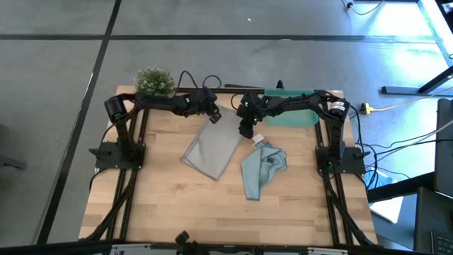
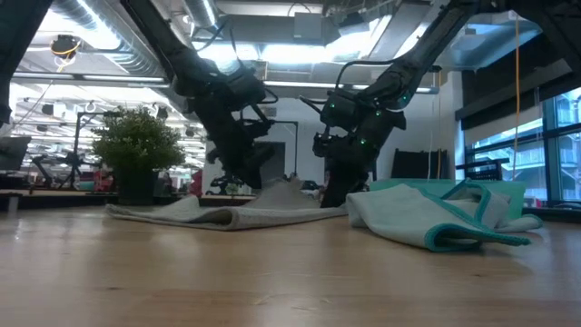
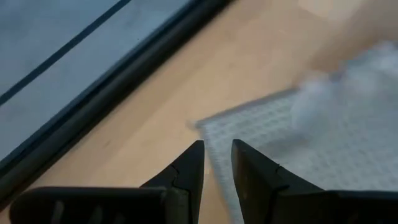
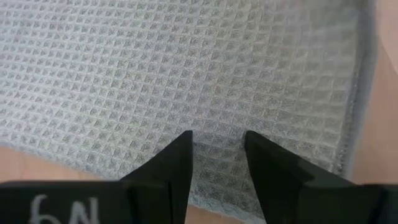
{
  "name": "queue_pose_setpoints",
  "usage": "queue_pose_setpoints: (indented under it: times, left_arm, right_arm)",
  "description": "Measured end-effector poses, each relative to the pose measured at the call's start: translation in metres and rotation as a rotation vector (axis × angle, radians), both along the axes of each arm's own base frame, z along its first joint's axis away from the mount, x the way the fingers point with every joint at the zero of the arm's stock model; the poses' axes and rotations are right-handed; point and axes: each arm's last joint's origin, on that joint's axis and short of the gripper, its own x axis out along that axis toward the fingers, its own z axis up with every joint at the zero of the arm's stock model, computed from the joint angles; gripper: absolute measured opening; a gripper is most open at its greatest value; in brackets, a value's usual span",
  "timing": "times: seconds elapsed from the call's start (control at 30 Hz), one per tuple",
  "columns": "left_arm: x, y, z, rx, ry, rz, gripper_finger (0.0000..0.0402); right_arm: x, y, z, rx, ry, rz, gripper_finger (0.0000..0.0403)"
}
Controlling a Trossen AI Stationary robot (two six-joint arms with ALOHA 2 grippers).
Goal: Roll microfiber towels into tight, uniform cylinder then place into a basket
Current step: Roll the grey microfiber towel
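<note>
The pale grey-blue towel point(image 1: 211, 149) lies spread flat on the table, and its far edge rises a little point(image 2: 286, 189) between the two grippers. My left gripper point(image 1: 215, 115) is at its far left corner, fingers nearly together. My right gripper point(image 1: 247, 132) is at its far right corner, fingers part open on the cloth. The light blue towel point(image 1: 262, 168) lies crumpled on the table to the right, and also shows in the low view point(image 2: 427, 218). The teal basket point(image 1: 291, 117) stands at the far right, behind my right arm. My left gripper hovers above the grey towel's corner, with nothing between its two fingers. The fingers slant down from the far side. Whether the edge is lifted there does not show. My right gripper comes from above onto the grey towel's waffle surface point(image 4: 217, 134), a little in from its hemmed edge point(image 4: 356, 93). The cloth lies flat between the two fingertips. The cloth around them lies on the table.
A small potted plant point(image 1: 154, 81) stands at the table's far left corner. Bare wood point(image 1: 177, 205) fills the near half of the table. The table's dark far edge rail point(image 3: 124, 81) runs just beyond my left gripper.
</note>
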Motion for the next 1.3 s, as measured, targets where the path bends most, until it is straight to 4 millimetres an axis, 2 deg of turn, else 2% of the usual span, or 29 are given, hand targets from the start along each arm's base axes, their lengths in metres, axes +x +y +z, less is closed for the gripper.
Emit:
queue_pose_setpoints:
  times: [0.17, 0.3, 0.43, 0.53, 0.63, 0.93, 1.0, 1.17, 1.3]
  left_arm:
    - [-0.007, 0.01, 0.001, -0.032, -0.043, 0.085, 0.0078]
    - [-0.011, 0.011, 0.019, -0.047, -0.118, 0.077, 0.0078]
    - [-0.011, 0.0, 0.044, -0.056, -0.181, -0.111, 0.0078]
    - [-0.006, -0.012, 0.052, -0.096, -0.227, -0.312, 0.0078]
    - [0.001, -0.024, 0.046, -0.15, -0.219, -0.417, 0.0078]
    - [0.024, -0.049, 0.004, -0.234, -0.122, -0.501, 0.0078]
    - [0.029, -0.053, 0.0, -0.237, -0.138, -0.528, 0.0078]
    - [0.04, -0.053, -0.007, -0.169, -0.174, -0.521, 0.0078]
    - [0.039, -0.047, -0.015, -0.146, -0.142, -0.471, 0.0078]
  right_arm:
    - [0.0, 0.0, 0.0, 0.0, 0.0, 0.001, 0.015]
    - [0.0, 0.0, 0.0, 0.001, 0.001, 0.001, 0.015]
    - [0.0, 0.0, 0.0, 0.0, 0.0, 0.002, 0.015]
    - [0.0, 0.0, 0.0, 0.0, 0.0, 0.002, 0.015]
    - [0.0, 0.0, 0.0, -0.002, -0.005, 0.001, 0.015]
    - [0.001, 0.0, 0.0, -0.006, -0.016, 0.0, 0.015]
    - [0.001, 0.0, 0.0, -0.006, -0.016, 0.0, 0.015]
    - [0.001, 0.0, 0.0, -0.006, -0.017, 0.0, 0.015]
    - [0.001, 0.0, 0.0, -0.007, -0.017, 0.0, 0.015]
